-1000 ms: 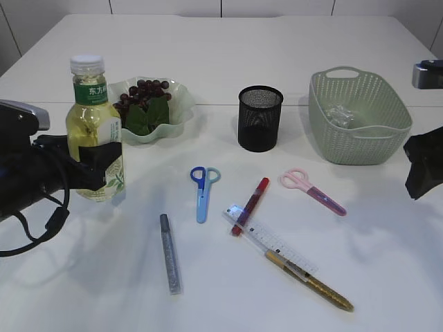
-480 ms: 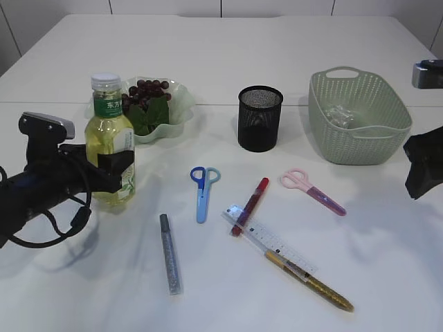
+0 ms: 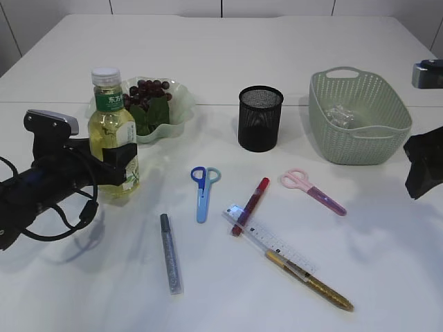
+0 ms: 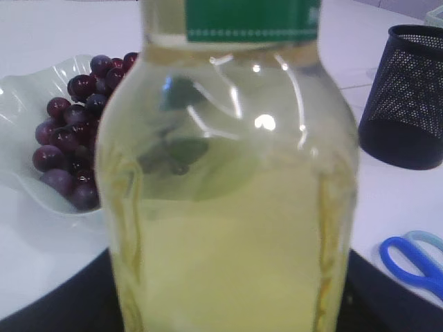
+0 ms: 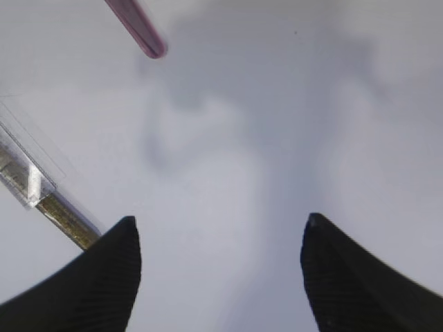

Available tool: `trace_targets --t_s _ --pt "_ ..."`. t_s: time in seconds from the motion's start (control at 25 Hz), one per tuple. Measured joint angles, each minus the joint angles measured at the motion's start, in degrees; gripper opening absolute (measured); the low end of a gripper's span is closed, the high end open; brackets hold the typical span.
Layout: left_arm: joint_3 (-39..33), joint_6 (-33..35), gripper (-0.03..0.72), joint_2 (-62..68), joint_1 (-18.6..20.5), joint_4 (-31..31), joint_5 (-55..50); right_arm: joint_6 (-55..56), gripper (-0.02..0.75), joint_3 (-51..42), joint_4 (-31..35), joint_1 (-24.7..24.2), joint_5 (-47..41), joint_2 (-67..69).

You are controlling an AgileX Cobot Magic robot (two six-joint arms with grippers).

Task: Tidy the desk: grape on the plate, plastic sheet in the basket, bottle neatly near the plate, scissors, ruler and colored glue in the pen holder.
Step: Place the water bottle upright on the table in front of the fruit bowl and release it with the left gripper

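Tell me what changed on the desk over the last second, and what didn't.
The left gripper carried the bottle away from the near left edge toward the plate of grapes; the bottle now stands upright beside the plate with the jaws around it. The right gripper stayed open above the table. Both scissors, ruler, glue pens, pen holder and basket did not move.

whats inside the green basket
The basket holds a crumpled clear plastic sheet, seen over the rim near its back left. The near wall hides the front of the floor, so anything lying there cannot be seen.
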State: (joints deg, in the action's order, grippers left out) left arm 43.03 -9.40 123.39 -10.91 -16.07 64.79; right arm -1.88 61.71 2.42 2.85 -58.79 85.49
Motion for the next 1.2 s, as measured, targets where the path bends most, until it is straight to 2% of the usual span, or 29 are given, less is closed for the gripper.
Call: trace_targets --t_s 0.32,0.64,0.88,1.2 --pt "0.0 0.0 0.585 0.0 0.0 0.1 0.1 -0.1 0.563 0.0 0.0 0.0 0.0 0.0" --pt "0.1 0.0 0.602 -1.2 0.0 0.0 0.5 -0.2 0.563 0.0 -0.1 0.0 0.1 0.0" --pt "0.1 0.0 0.659 -5.3 0.0 0.0 0.5 -0.2 0.563 0.0 -0.1 0.0 0.2 0.0" --pt "0.1 0.0 0.663 -12.2 0.0 -0.1 0.5 -0.2 0.563 0.0 -0.1 0.0 0.2 0.0"
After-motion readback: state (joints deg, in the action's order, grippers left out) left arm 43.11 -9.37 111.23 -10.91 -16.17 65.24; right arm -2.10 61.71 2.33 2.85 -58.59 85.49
